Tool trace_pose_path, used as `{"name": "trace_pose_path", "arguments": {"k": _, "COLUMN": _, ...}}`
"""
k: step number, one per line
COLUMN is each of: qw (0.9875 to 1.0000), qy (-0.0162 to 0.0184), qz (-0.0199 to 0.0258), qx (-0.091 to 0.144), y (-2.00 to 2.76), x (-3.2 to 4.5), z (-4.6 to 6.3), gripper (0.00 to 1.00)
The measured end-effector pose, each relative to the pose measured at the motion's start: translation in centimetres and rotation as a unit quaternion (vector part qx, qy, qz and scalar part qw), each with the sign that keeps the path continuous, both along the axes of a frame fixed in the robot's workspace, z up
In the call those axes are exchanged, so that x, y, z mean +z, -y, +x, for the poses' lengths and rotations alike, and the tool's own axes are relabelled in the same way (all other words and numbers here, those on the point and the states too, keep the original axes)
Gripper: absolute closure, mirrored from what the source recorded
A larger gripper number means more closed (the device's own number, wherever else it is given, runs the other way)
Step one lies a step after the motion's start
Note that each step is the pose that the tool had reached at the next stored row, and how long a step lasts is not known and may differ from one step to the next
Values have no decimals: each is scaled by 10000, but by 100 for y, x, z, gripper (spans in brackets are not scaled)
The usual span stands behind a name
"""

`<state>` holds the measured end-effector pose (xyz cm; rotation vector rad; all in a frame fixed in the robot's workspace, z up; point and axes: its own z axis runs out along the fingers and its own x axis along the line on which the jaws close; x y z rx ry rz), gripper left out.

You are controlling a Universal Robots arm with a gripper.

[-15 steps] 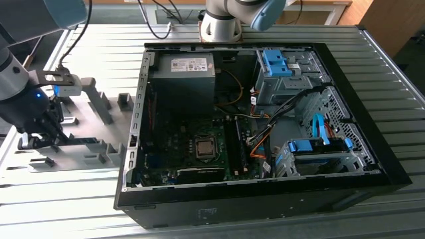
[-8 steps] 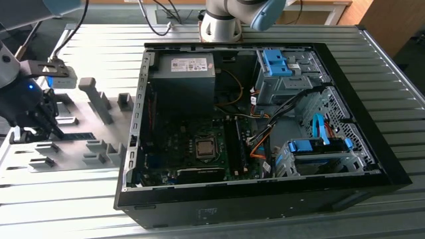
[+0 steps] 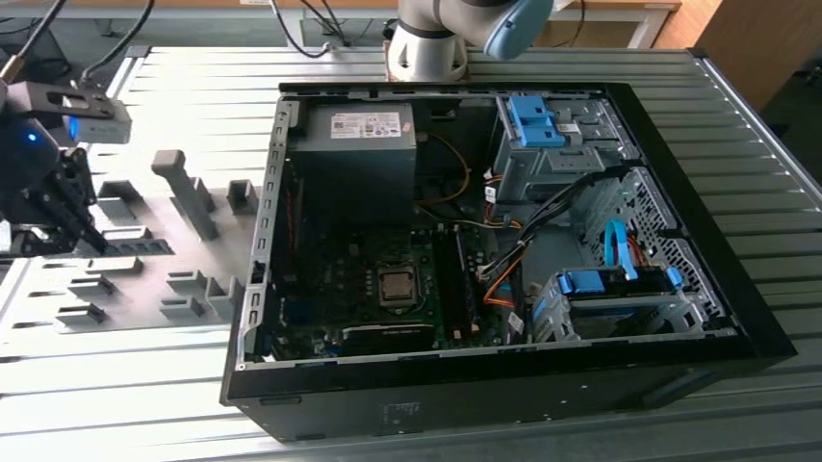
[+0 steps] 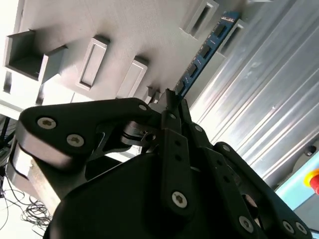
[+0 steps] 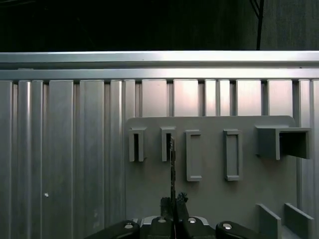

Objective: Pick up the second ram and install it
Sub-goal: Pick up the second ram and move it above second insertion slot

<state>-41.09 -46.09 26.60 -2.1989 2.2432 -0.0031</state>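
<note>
The pincer (image 4: 169, 103) is clenched on the second ram (image 4: 205, 47), which stands on edge over the grey holder plate (image 5: 214, 199) at the exterior view's left, well apart from the open computer case (image 3: 719, 318) on the desk (image 3: 192, 96). With so narrow a hold on so thin a stick, I'd judge it could tilt, snag a holder block (image 4: 199, 17) and slip. The second wrist view shows the stick's blue face and black chips, where the first wrist view gives it edge-on, a thin dark line.
</note>
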Motion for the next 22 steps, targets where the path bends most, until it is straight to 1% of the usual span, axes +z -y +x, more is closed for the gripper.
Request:
{"name": "trace_pose_path", "arguments": {"k": 8, "qw": 10000, "qy": 1, "qz": 1, "qx": 0, "y": 0, "x": 360, "z": 0, "gripper": 86}}
{"name": "trace_pose_path", "arguments": {"k": 14, "qw": 10000, "qy": 0, "qz": 0, "qx": 0, "y": 0, "x": 587, "z": -4, "gripper": 86}}
{"name": "trace_pose_path", "arguments": {"k": 15, "qw": 10000, "qy": 0, "qz": 0, "qx": 0, "y": -1, "x": 611, "z": -4, "gripper": 86}}
{"name": "trace_pose_path", "arguments": {"k": 17, "qw": 10000, "qy": 0, "qz": 0, "qx": 0, "y": -1, "x": 631, "z": -4, "gripper": 86}}
{"name": "trace_pose_path", "arguments": {"k": 22, "qw": 10000, "qy": 1, "qz": 0, "qx": 0, "y": -1, "x": 639, "z": -4, "gripper": 86}}
